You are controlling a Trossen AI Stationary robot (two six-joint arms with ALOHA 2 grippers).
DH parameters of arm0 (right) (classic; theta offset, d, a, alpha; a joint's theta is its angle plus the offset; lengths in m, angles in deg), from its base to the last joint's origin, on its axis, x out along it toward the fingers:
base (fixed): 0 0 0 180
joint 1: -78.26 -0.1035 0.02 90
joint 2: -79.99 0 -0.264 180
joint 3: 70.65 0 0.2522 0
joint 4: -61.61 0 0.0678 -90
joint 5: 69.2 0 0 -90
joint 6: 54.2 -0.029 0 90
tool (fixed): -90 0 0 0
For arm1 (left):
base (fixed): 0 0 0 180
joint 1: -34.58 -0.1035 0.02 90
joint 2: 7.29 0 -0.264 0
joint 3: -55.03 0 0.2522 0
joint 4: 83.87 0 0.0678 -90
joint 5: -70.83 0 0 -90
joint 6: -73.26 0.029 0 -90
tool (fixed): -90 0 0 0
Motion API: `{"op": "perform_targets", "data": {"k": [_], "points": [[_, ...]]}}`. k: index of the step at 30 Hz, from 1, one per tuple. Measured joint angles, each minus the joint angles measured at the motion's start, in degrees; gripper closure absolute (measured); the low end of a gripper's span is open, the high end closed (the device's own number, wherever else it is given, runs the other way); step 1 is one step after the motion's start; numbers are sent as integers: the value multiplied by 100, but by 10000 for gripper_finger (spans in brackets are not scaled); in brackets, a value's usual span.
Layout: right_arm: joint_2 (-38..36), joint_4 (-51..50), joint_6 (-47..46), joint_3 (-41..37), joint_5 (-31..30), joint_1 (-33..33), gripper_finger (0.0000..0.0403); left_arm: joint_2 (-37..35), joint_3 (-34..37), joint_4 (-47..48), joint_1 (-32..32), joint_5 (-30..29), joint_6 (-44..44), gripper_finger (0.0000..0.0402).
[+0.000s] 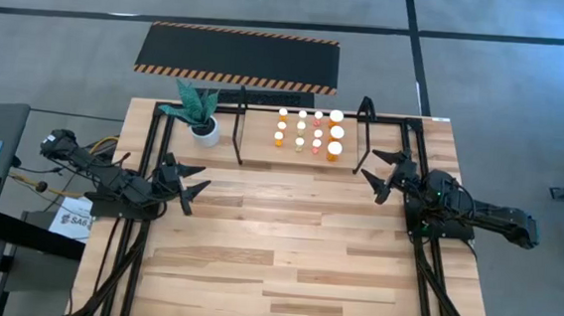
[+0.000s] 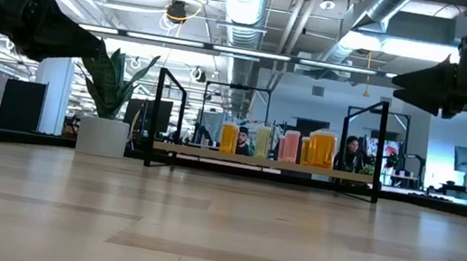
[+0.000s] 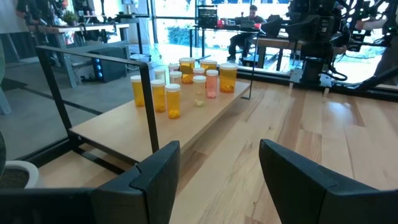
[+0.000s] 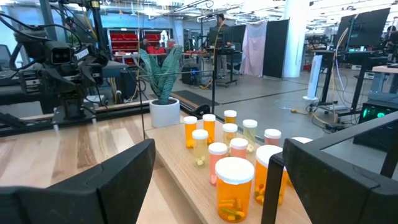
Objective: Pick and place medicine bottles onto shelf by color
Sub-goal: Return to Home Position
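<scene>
left fingers (image 3: 158,171) spread, empty, raised beside shelf (image 1: 240,125) | right fingers (image 4: 118,174) spread, empty, raised opposite side

Table (image 1: 286,248): pale jointed wood planks, smooth, lightly glossy. Shelf (image 3: 112,127): thin black metal tube, matt, over a light, smooth wooden board. Medicine bottles (image 4: 235,186): translucent glossy plastic with smooth white plastic caps. Plant pot (image 4: 165,113): white, smooth, matt. Mat (image 1: 237,57): black, dull, rubber-like. Fingers (image 3: 155,177) of left gripper (image 3: 219,149): dark matt plastic. Floor (image 1: 487,73): grey, smooth, concrete-like.
</scene>
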Motion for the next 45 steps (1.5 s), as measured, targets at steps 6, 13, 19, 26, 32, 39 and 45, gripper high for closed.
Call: {"op": "perform_targets", "data": {"k": [6,13,19,26,32,39,45], "points": [[0,0,0,0,-9,0,29,-4,0,1,0,11,69,193],[0,0,-1,0,-11,0,29,-232,0,-23,-200,331,41,193],[0,0,-2,0,-11,0,29,-915,0,-67,-639,1077,244,193],[0,0,-1,-1,-11,0,29,-1145,-2,-76,-1074,1684,297,193],[0,0,-1,0,-11,2,29,-1141,-2,-73,-1717,2239,209,193],[0,0,-2,-2,-9,0,29,-1192,-2,-68,-2120,2400,-2,193],[0,0,-2,0,-9,0,29,-1228,-2,-68,-2307,2472,-23,193]]}}
